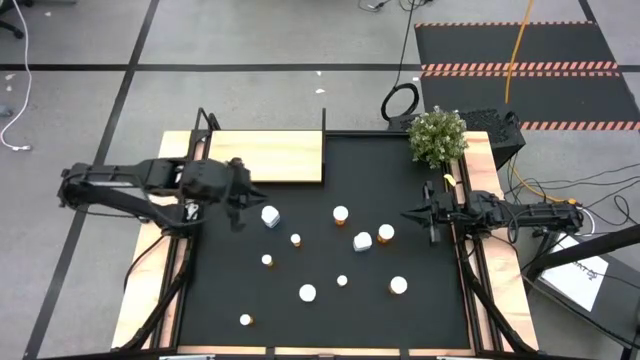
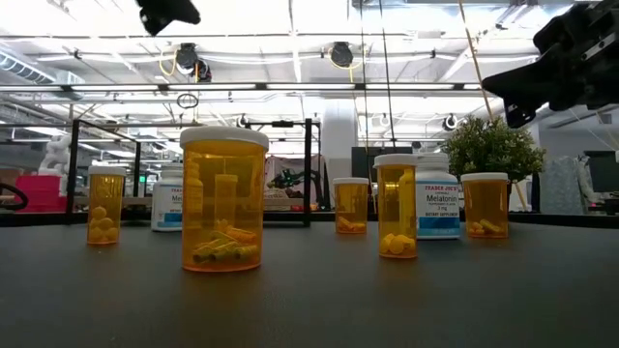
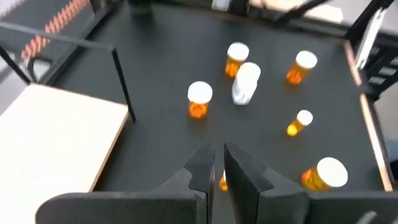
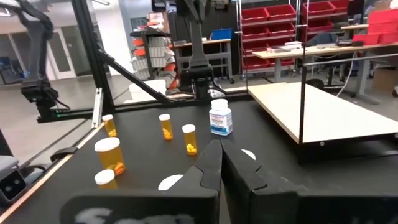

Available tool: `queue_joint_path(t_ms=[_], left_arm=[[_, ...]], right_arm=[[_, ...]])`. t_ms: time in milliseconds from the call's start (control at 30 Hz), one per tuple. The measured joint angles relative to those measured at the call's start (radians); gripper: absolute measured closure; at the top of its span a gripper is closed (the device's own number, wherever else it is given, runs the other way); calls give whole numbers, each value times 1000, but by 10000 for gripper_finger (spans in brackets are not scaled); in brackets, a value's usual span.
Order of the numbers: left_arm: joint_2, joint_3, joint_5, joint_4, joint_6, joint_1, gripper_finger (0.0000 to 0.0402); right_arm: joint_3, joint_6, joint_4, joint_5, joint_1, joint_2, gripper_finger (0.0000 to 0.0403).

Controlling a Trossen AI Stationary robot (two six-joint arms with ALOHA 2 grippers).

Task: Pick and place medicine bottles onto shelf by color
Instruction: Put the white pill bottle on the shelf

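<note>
Several orange medicine bottles with white caps stand scattered on the black mat, among them one [image 1: 341, 213] and another [image 1: 398, 286]. Two white bottles [image 1: 270, 215] [image 1: 362, 241] stand upright among them. The shelf [image 1: 265, 155], a light-wood board with thin black posts, lies at the mat's far left corner. My left gripper [image 1: 243, 192] hangs shut above the mat beside the shelf's near edge, tipped downward toward the bottles [image 3: 244, 84], holding nothing. My right gripper [image 1: 410, 213] is shut and level at the mat's right side, apart from the bottles [image 4: 220, 119].
A potted green plant [image 1: 437, 135] stands at the mat's far right corner. Wooden strips [image 1: 140, 300] run along the mat's left and right sides. The mat's middle and near part hold the bottles, with bare mat [image 1: 400, 170] toward the far side.
</note>
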Motion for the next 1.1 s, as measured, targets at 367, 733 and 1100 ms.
queue_joint_path(t_ms=[367, 733, 1100], left_arm=[[274, 394, -2, -378, 43, 0, 364], [269, 399, -30, -396, 19, 5, 364], [272, 398, -65, -398, 48, -21, 364]], right_arm=[[17, 17, 4, 1, 0, 9, 403], [350, -12, -141, 24, 0, 242, 403], [856, -27, -580, 27, 0, 636, 403]])
